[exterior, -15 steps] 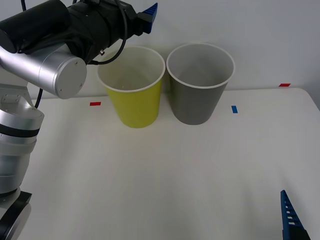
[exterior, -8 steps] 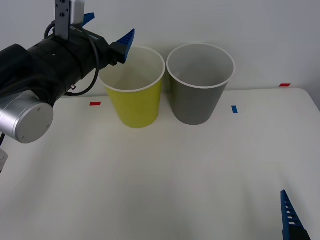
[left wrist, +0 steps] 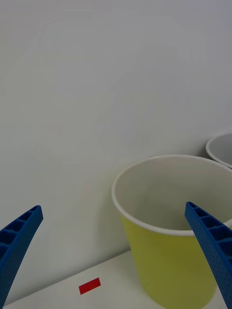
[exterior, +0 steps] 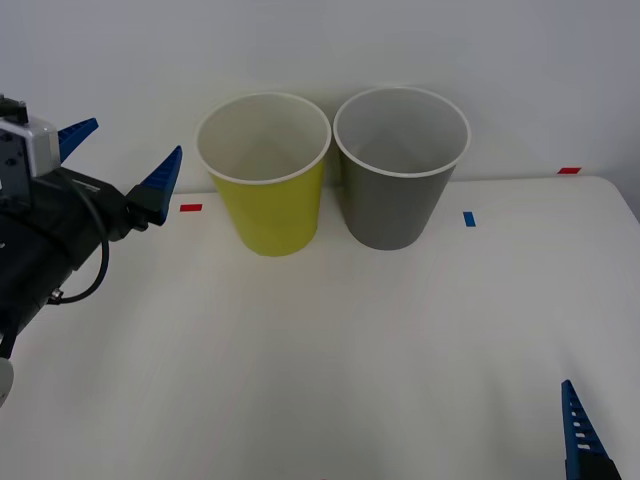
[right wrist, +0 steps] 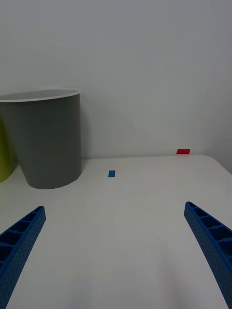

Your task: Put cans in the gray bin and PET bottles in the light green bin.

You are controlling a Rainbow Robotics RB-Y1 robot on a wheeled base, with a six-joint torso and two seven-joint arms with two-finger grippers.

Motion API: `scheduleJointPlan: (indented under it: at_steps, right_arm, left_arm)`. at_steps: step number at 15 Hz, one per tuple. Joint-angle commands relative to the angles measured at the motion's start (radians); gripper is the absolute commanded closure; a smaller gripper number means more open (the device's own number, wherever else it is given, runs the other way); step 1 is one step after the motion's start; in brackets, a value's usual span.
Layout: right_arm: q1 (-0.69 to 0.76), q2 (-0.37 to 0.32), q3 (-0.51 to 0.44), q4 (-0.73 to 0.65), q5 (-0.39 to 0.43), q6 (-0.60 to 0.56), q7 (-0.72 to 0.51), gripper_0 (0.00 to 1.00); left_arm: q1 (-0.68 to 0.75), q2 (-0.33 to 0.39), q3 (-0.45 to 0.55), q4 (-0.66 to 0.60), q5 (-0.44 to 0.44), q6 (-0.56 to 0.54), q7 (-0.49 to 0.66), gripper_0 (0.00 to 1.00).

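The light green bin (exterior: 266, 205) and the gray bin (exterior: 398, 190) stand upright side by side at the back of the white table, almost touching. My left gripper (exterior: 118, 158) hovers open to the left of the light green bin, above the table, with nothing between its blue fingers. From the left wrist, the light green bin (left wrist: 169, 246) lies ahead, with the gray bin's rim (left wrist: 220, 145) beyond. My right gripper (right wrist: 116, 256) is open and low at the near right; one of its fingers (exterior: 576, 435) shows there. It faces the wall right of the gray bin (right wrist: 46, 140). The cans and PET bottles are out of view.
Small tape marks lie on the table: a red one (exterior: 190, 208) left of the bins, a blue one (exterior: 468, 218) right of them and a red one (exterior: 568, 170) at the far right edge. A plain wall stands close behind the bins.
My left arm has swung away from above the light green bin, moving left and down, its gripper open throughout. The right arm and both bins have not moved.
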Motion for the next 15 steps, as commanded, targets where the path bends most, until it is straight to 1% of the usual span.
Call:
scheduleJointPlan:
  at_steps: [1,4,9,12,13,14,15]
  right_arm:
    - [0.000,0.000,0.000,0.000,0.000,0.000,0.000,0.00]
    - [0.000,0.000,0.000,0.000,0.000,0.000,0.000,0.00]
    - [0.000,0.000,0.000,0.000,0.000,0.000,0.000,0.00]
    - [0.000,0.000,0.000,0.000,0.000,0.000,0.000,0.00]
    - [0.000,0.000,0.000,0.000,0.000,0.000,0.000,0.00]
    - [0.000,0.000,0.000,0.000,0.000,0.000,0.000,0.00]
    - [0.000,0.000,0.000,0.000,0.000,0.000,0.000,0.00]
  left_arm:
    - [0.121,0.003,0.013,-0.006,-0.004,-0.114,-0.001,0.00]
    - [0.226,-0.002,0.006,-0.006,-0.015,-0.216,-0.007,0.00]
    - [0.402,-0.025,-0.042,-0.003,-0.029,-0.418,-0.022,0.00]
    - [0.488,-0.040,-0.063,0.002,-0.044,-0.502,-0.037,0.00]
    - [0.510,-0.046,-0.077,0.019,-0.052,-0.547,-0.045,0.00]
    - [0.529,-0.046,-0.102,0.057,-0.087,-0.621,-0.070,0.00]
    - [0.543,-0.046,-0.116,0.081,-0.100,-0.668,-0.073,0.00]
